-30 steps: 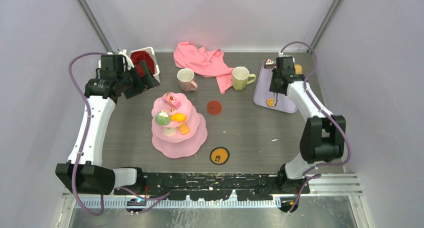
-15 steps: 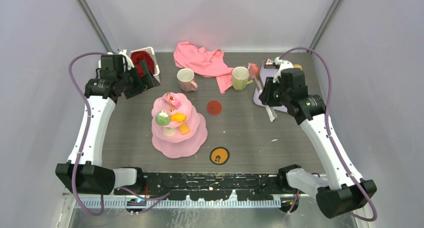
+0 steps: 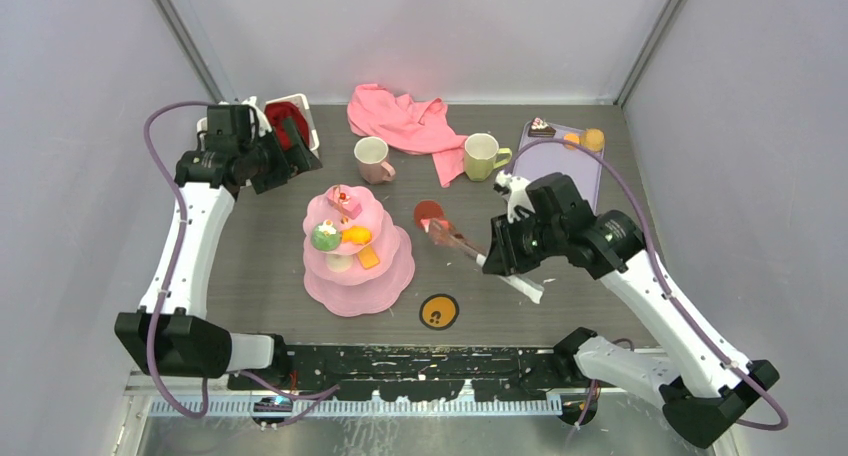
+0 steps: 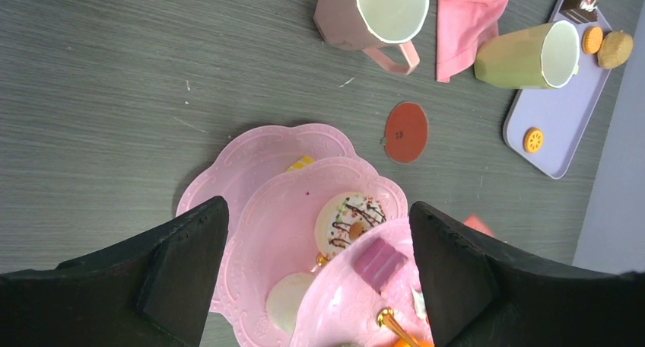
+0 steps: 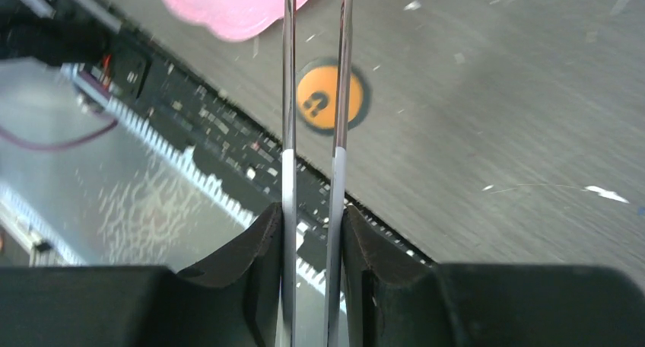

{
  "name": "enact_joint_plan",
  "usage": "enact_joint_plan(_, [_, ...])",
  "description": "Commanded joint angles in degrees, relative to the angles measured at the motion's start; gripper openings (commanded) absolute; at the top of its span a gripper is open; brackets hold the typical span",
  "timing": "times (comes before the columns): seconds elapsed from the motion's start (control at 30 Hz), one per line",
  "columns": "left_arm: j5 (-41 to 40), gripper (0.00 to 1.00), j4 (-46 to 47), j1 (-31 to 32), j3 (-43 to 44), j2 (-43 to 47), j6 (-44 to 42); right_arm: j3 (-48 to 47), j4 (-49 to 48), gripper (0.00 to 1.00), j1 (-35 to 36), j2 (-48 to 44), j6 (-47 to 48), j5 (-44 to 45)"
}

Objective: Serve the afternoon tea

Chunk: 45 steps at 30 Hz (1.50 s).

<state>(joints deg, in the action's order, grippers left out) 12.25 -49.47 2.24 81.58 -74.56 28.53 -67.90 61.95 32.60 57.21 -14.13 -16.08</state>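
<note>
- Cake stand [image 3: 350, 298] sits left of centre on the table [image 3: 250, 266] in the overhead view, with toy pastries [image 3: 345, 236] on its tiers. The pink mug [image 3: 372, 159] and green mug [image 3: 482, 157] stand behind it. The right pincer [image 3: 497, 254] is clamped on tongs [image 3: 468, 244] that carry a pink pastry [image 3: 438, 226] at their tips, just short of the stand. A slack squeeze could drop it on the table. A low approach could knock the rim.
- Left wrist view: the left pincer [image 4: 316, 206] gapes wide and holds nothing, looking toward the cake stand [image 4: 255, 153]. If it reaches in while the tongs arrive, the arms could collide over the tiers.
- Right wrist view: the right pincer [image 5: 312, 214] presses both blades of the tongs [image 5: 289, 96]. Their tips run out of frame, so the hold on the pastry cannot be checked.
</note>
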Motion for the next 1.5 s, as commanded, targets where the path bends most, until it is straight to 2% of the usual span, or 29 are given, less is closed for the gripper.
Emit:
enact_joint_plan(0.0, [1.8, 0.88, 3.7, -0.2, 2.9, -2.1, 1.1, 2.9, -1.8, 0.01, 4.6, -4.6, -0.7, -8.7])
enact_joint_plan(0.2, [1.0, 0.88, 3.5, -0.2, 3.1, -1.6, 1.2, 8.4, -8.0, 0.01, 8.9, -4.0, -2.3, -13.4])
enact_joint_plan(0.37, [0.6, 0.88, 2.9, -0.2, 3.0, -1.2, 0.8, 11.3, -13.0, 0.01, 15.8, -1.5, -3.9, -11.9])
enact_joint_plan(0.53, [-0.5, 0.88, 1.7, -0.2, 4.0, -1.1, -0.2, 15.3, -24.2, 0.01, 19.2, 0.3, -7.1, -12.2])
enact_joint_plan(1.2, [-0.6, 0.88, -0.9, -0.2, 4.2, 0.2, -0.9, 26.0, -57.4, 0.01, 21.9, 12.4, -13.5, -10.0])
enact_joint_plan(1.33, [-0.7, 0.88, -0.9, -0.2, 3.9, 0.8, -0.9, 29.2, -67.2, 0.01, 22.1, 13.4, -16.6, -9.3])
enact_joint_plan(1.47, [-0.6, 0.88, -1.0, -0.2, 3.8, 0.7, -0.9, 28.6, -71.1, 0.01, 22.9, 16.9, -17.2, -9.1])
